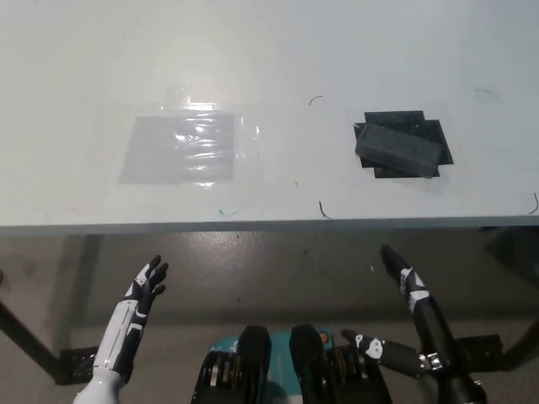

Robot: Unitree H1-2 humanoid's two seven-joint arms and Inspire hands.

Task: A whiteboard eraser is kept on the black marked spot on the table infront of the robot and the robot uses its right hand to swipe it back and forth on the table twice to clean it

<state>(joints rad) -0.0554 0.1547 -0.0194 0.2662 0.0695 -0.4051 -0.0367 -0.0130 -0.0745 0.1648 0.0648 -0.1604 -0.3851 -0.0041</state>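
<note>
Sitting askew on its black mark (438,139), the eraser (397,149) looks light and soft; grasp its long sides. Right hand (404,273) and left hand (148,282) hang released below the table (269,50).

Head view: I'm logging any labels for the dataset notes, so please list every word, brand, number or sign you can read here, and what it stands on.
No readable text in this view.
Dark grey rectangular whiteboard eraser: no label or brand shows.
Black marked spot under it: plain tape, no lettering.
Clear taped grey plastic sheet: glare only.
Thin dark pen strokes on the white table: stray curves, not characters.
</note>
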